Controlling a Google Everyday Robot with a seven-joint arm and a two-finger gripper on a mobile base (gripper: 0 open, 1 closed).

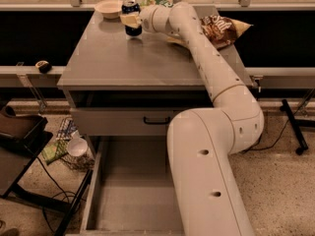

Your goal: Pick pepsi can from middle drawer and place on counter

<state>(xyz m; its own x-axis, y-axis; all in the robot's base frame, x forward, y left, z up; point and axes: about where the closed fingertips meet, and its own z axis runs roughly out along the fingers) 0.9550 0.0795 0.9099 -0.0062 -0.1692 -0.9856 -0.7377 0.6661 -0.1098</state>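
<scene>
The pepsi can [131, 8] stands upright at the far end of the grey counter [128, 58], dark blue with a silver top. My gripper [130, 19] reaches across the counter from the right and its pale fingers sit around the can's middle. The can's base looks to rest on the counter. A drawer [142, 121] below the counter is pushed nearly in. The bottom drawer [133, 195] is pulled out and shows nothing inside.
A pale bowl [109, 7] sits left of the can at the counter's back edge. A brown snack bag [221, 27] lies at the back right, and a green bag [157, 2] behind my wrist. A wire basket [69, 149] with a cup stands on the floor left.
</scene>
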